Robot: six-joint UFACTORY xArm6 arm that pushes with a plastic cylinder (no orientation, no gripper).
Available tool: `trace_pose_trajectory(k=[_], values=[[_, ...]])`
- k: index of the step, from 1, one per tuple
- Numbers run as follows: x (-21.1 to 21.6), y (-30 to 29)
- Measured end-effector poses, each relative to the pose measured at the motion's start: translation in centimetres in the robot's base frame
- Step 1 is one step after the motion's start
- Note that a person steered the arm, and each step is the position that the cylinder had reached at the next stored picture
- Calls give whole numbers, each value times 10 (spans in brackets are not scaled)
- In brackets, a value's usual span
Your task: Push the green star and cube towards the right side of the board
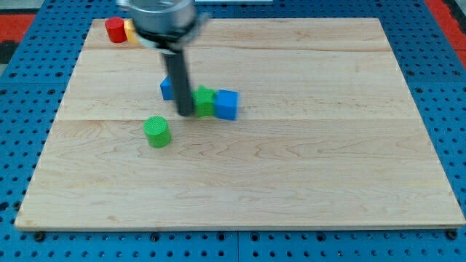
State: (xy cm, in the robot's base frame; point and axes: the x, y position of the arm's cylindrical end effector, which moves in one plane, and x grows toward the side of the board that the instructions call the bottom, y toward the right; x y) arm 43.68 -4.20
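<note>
My tip touches the green star, which abuts the blue cube on the bench; no pincer in view.

Board pale wood, visible grain, smooth matt finish. Blocks look like matt plastic: green cylinder, blue cube, green star. Rod dark, matt.

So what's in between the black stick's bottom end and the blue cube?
In the camera view, the green star sits between my tip and the blue cube. The star touches the cube, and my tip is right at the star's left side.
</note>
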Motion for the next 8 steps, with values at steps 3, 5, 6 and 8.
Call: trace_pose_trajectory(k=[3,5,6,8], values=[[10,56],[-9,137],[-5,92],[-36,117]])
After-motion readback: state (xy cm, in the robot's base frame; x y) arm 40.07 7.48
